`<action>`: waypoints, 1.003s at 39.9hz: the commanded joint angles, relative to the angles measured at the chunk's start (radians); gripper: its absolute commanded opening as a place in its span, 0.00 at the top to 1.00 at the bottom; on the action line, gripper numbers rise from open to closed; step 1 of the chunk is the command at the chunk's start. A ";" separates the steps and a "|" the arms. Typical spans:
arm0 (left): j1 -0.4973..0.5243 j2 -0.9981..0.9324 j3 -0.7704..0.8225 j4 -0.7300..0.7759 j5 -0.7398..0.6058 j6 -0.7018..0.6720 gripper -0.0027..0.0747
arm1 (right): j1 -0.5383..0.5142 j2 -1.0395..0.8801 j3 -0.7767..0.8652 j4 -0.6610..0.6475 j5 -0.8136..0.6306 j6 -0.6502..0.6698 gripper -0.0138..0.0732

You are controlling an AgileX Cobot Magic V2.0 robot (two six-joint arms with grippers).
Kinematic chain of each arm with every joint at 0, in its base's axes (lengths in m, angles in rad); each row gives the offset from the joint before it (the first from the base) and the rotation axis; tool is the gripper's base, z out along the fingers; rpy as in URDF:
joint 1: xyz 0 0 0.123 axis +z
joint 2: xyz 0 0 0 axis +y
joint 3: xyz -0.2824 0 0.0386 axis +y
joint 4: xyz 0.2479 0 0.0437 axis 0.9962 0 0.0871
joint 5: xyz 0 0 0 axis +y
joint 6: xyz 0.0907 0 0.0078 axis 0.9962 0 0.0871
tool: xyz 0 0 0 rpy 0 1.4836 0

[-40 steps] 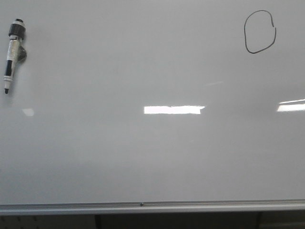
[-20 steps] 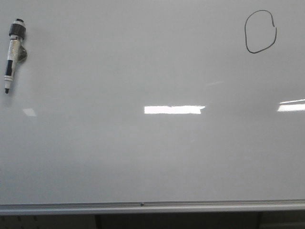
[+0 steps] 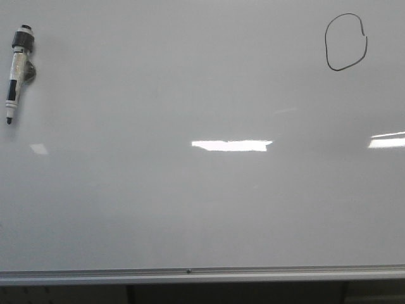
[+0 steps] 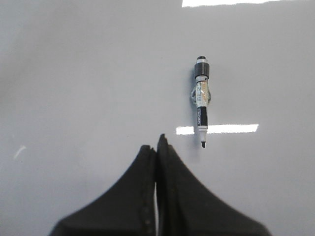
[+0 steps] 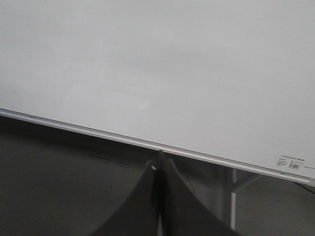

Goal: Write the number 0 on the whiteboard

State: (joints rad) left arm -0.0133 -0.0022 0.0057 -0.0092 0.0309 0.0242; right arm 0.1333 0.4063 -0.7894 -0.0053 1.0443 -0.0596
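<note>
Glossy white-grey whiteboard (image 3: pixel 190 202) fills pretty much the whole front view, ceiling lights glaring off it and a grey metal rail (image 3: pixel 190 273) running along its lower edge.

The number 0 (image 3: pixel 345 42) sits up in the far right corner of the board: a thin black oval, a bit lopsided, with a small gap at its upper right. So the writing looks basically done to me.

Way over on the opposite side, well apart from the zero, the marker pen (image 3: pixel 16 71) lies flat on the board with its cap off and the tip pointing toward the robot.

The left end effector (image 4: pixel 156 147) is well back from the marker and isn't touching it. Its jaws are pressed together with nothing between them. The right end effector (image 5: pixel 158 162) is closed and empty as well, hanging out past the rail off the board's near edge.

My read: this is the wrap-up, pen put down and both arms clear. The only thing left, if anything, would be closing that little gap, which would mean opening the left jaws and picking the pen up again. Otherwise just park the arms.
</note>
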 commanded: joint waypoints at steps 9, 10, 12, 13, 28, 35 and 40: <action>-0.006 -0.019 0.022 -0.010 -0.090 0.001 0.99 | -0.005 -0.005 0.008 -0.019 -0.101 0.002 0.92; -0.006 -0.019 0.022 -0.010 -0.090 0.001 0.99 | -0.006 -0.019 0.025 -0.032 -0.126 0.002 0.92; -0.006 -0.019 0.022 -0.010 -0.090 0.001 0.99 | -0.013 -0.054 0.082 -0.033 -0.221 0.002 0.92; -0.006 -0.019 0.022 -0.010 -0.090 0.001 0.99 | -0.018 -0.072 0.123 -0.033 -0.265 0.002 0.92; -0.006 -0.019 0.022 -0.010 -0.090 0.001 0.99 | -0.179 -0.427 0.665 -0.022 -0.913 0.002 0.92; -0.006 -0.019 0.022 -0.010 -0.090 0.001 0.99 | -0.178 -0.432 0.773 -0.021 -1.061 0.002 0.92; -0.006 -0.019 0.022 -0.010 -0.090 0.001 0.99 | -0.166 -0.433 0.816 -0.004 -1.116 0.006 0.92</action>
State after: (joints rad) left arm -0.0133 -0.0022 0.0057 -0.0092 0.0288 0.0242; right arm -0.0411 -0.0091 0.0218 -0.0196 0.0594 -0.0592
